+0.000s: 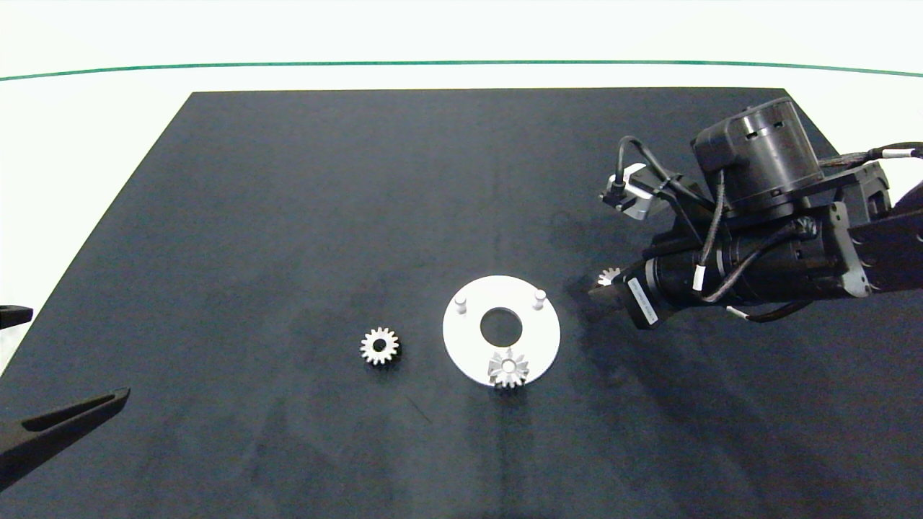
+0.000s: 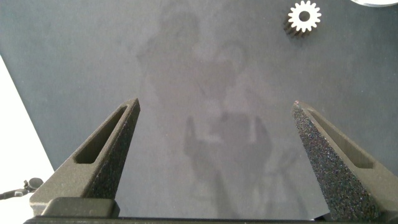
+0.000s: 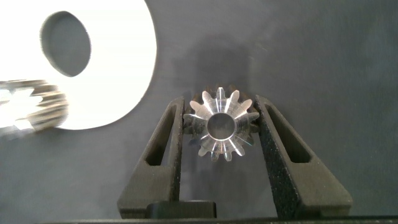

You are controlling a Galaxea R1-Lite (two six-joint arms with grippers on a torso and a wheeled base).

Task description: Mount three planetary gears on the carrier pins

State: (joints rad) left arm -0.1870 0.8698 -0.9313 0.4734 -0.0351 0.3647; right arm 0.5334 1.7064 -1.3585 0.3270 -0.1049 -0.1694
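One gear (image 1: 508, 369) pinned — right gripper (image 3: 219, 127) clasps another gear (image 3: 219, 125).

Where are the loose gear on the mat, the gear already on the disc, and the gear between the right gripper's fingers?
Loose gear (image 1: 379, 346), head view, centre bore.
Mounted gear (image 1: 509, 368), head view, hub.
Gripped gear (image 3: 220, 125), right wrist view, bore.
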